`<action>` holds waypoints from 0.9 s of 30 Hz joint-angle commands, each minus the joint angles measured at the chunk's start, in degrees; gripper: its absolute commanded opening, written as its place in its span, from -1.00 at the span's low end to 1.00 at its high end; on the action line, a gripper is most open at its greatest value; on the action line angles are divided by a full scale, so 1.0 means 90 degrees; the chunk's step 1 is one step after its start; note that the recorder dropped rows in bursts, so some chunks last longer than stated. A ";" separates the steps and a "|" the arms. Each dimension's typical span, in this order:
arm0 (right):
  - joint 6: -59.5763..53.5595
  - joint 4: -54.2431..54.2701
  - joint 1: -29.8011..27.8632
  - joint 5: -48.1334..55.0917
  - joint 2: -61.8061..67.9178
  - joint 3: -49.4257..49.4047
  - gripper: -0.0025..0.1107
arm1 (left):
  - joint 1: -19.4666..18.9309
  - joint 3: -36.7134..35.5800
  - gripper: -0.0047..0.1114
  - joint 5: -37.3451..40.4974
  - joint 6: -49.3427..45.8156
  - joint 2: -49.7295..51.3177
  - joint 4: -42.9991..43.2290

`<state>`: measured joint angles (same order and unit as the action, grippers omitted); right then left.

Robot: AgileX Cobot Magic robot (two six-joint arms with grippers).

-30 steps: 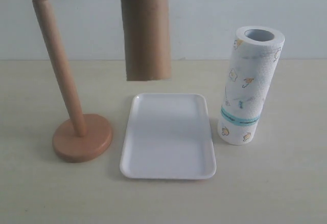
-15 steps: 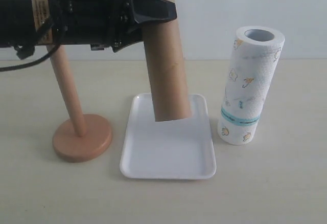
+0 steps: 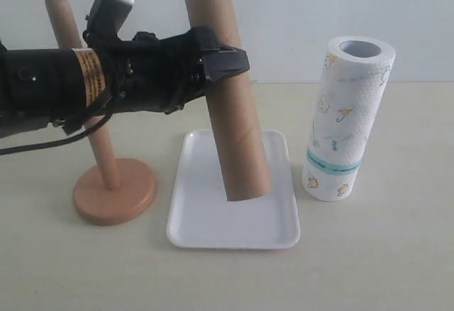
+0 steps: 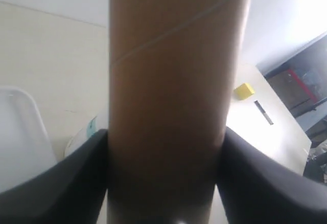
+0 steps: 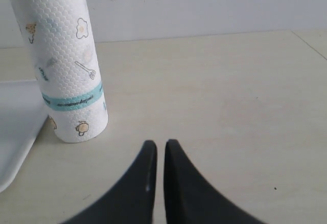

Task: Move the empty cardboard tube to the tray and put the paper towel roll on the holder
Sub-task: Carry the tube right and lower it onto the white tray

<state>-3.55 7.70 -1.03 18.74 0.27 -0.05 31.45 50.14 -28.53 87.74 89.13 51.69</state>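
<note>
1. While the left gripper [image 3: 225,62] reaches in from the holder's side of the tray [image 3: 190,220], the exterior view shows its jaws closed about halfway around the tube [image 3: 237,148], clamping it a little above mid-length.
   - The tube is tilted. Its upper end leans toward the holder's side, and its lower end is over the middle of the tray.
   - Whether that end touches the tray floor cannot be told.
   - The holder [image 3: 113,192] stands upright just beside the tray on one side, its post partly hidden behind the arm.
   - The roll [image 3: 347,119] stands on end just beside the tray on the opposite side, apart from the tube.
   - All of this sits on a pale table [image 3: 383,261].
2. From the left wrist view, the tube [image 4: 168,91] fills the middle of the picture.
   - Dark fingers [image 4: 56,185] press against both of its flanks, so the tube lies squarely between them.
   - A corner of the tray [image 4: 20,132] shows past one finger.
   - A sliver of the roll [image 4: 84,138] shows next to that corner.
3. From the right wrist view, the right gripper [image 5: 160,150] hangs over bare table [image 5: 230,96], off the tray on the roll's side.
   - Its jaws are drawn together with only a thin slit between them, and nothing is in them.
   - The roll [image 5: 64,65] stands upright near the fingertips without touching them.
   - The tray's edge [image 5: 15,127] lies just beyond the roll.
</note>
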 commanded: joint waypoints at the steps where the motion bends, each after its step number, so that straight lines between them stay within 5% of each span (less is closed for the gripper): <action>1: 0.0000 -0.0043 -0.0015 -0.0039 -0.0030 0.0006 -0.86 | 0.0065 -0.0025 -0.85 0.0061 -0.0048 0.0382 0.0033; 14: 0.0000 -0.0043 -0.0015 -0.0009 -0.0030 0.0006 -0.86 | 0.0065 0.0382 -0.85 0.0234 0.0026 0.1428 0.0479; 22: 0.0000 -0.0043 -0.0015 -0.0009 -0.0030 0.0006 -0.86 | 0.0065 0.1052 -0.85 0.0770 0.1917 0.1660 0.2566; 27: 0.0000 -0.0043 -0.0015 -0.0009 -0.0030 0.0006 -0.86 | 0.0065 0.1115 -0.85 0.0827 0.2423 0.1864 0.2797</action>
<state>-3.55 7.70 -1.03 18.96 0.27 -0.05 31.72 59.79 -21.65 106.73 104.79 75.33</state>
